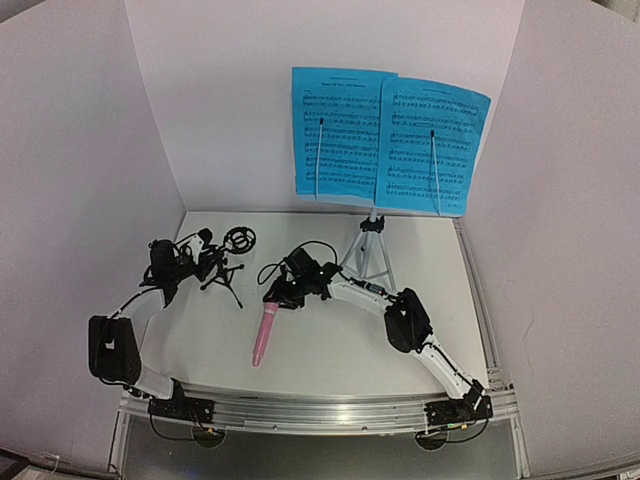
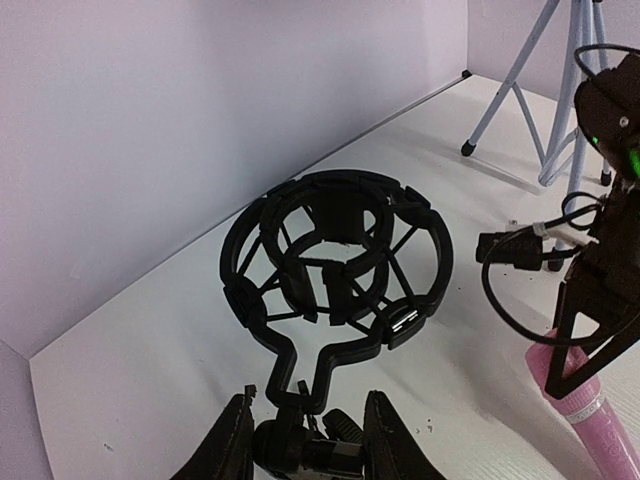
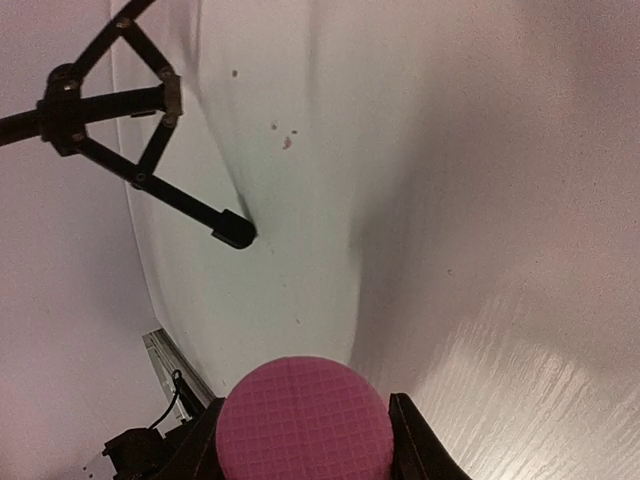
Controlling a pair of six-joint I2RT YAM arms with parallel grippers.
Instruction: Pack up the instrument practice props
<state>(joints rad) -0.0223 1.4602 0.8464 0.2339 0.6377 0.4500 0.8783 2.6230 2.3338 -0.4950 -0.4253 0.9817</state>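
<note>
Pink and rigid by the look: stick microphone slanting over the desk, near-left of the music stand. Head end clamped in the right pincer, gridded dome wedged between the fingers. Judged light, hard plastic, smooth along the barrel and apt to roll. Better taken across the barrel near its middle than by the rounded head.

Farther left of the music stand, mic stand upright on its tripod legs, ring mount empty. Left pincer low on the joint under the ring and apparently closed on it, though contact is hard to confirm from the wrist view. Spindly, light, easily tipped; thin webbing inside the ring best left alone.

Blue pages propped on the music stand. Floppy, likely to crease, best lifted by an edge. Not yet packed.
</note>
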